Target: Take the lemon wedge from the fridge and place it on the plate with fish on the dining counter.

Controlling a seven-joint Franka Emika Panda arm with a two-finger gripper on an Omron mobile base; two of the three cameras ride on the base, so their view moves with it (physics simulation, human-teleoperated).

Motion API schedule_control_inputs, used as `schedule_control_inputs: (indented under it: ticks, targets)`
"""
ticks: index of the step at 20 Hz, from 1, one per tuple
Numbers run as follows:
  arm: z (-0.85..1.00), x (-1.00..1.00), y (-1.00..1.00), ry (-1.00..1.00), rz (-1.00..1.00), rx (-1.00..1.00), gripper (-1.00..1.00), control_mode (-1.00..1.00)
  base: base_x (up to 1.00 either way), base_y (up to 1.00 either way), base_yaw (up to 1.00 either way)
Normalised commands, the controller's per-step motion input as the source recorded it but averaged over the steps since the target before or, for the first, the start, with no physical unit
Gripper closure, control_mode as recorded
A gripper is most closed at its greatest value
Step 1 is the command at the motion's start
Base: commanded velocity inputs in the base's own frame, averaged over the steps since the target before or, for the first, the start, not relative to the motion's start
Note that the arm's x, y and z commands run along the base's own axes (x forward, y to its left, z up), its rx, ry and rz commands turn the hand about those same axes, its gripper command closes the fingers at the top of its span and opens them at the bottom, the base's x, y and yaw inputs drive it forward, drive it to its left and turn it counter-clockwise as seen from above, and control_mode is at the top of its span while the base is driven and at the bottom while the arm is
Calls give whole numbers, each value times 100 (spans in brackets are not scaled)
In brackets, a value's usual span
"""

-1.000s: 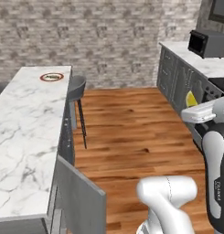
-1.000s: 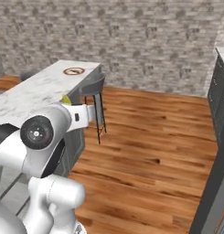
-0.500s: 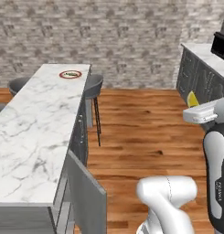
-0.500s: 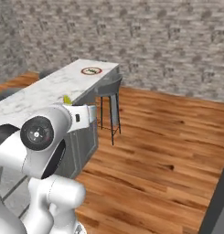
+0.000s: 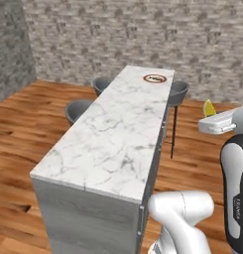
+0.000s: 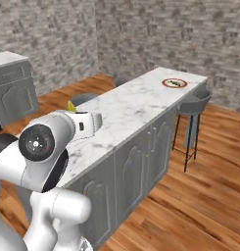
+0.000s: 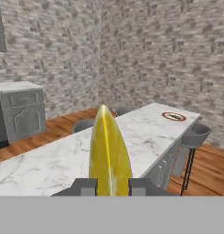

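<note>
Lemon wedge [image 7: 109, 153] pinched in hand [image 7: 111, 186].

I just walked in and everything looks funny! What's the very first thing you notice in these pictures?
First, the bright yellow lemon wedge, standing huge in the hand view because the pincer is shut on it right in front of the camera. Behind it runs the long white dining counter, with the red-rimmed plate with fish at its far end. Grey stools stand along its sides on the wooden floor.
</note>
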Motion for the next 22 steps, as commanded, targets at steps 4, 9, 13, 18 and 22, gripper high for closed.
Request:
schedule_control_inputs:
  ticks: [4,9,13,18,22]
  targets:
    - [0,0,0,0,0,0,100,100,85,43,30]
    - [0,0,0,0,0,0,100,100,16,0,0]
    - [0,0,0,0,0,0,100,100,-100,12,5]
    - [0,0,0,0,0,0,100,100,-48,13,2]
    - [0,0,0,0,0,0,100,100,5,-41,-26]
